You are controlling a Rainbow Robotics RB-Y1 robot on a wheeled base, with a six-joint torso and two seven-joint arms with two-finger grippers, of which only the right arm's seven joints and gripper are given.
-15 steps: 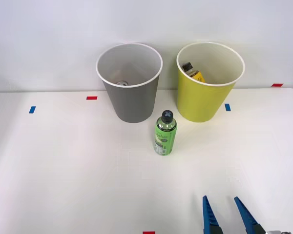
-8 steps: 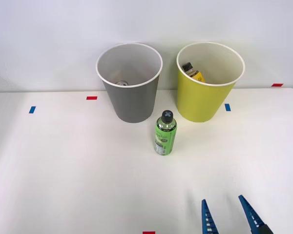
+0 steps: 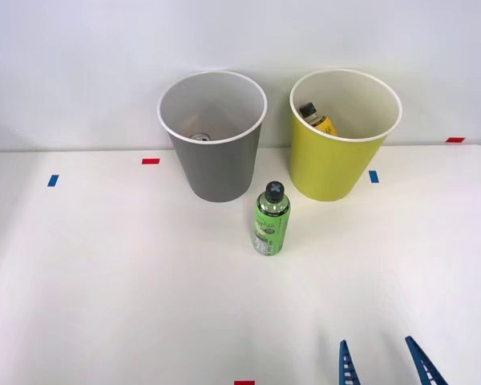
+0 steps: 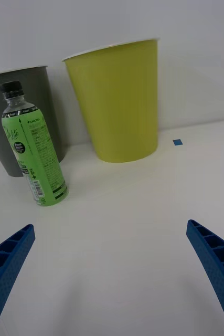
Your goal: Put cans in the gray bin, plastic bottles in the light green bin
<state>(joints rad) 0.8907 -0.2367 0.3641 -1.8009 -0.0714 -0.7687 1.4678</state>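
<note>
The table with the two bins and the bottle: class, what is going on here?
A robot is sorting drink containers. Its right gripper is open and empty, low over the table, near the viewer. A green bottle stands upright in front of the gray bin and the light green bin. A yellow bottle already lies in the green bin.

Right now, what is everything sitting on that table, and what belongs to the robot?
Gray bin: one, gray with white inside, back of the table, left of the green bin; something small and silvery lies at its bottom.
Green bin: one, yellow-green with white inside, back of the table.
Yellow bottle: one, black cap, inside the green bin.
Green bottle: one, black cap, upright on the table in front of the two bins.
Tape marks: several, red and blue, scattered on the table.
Robot's right gripper: one, blue ribbed fingers, open, near edge of the table, holding nothing.
</note>
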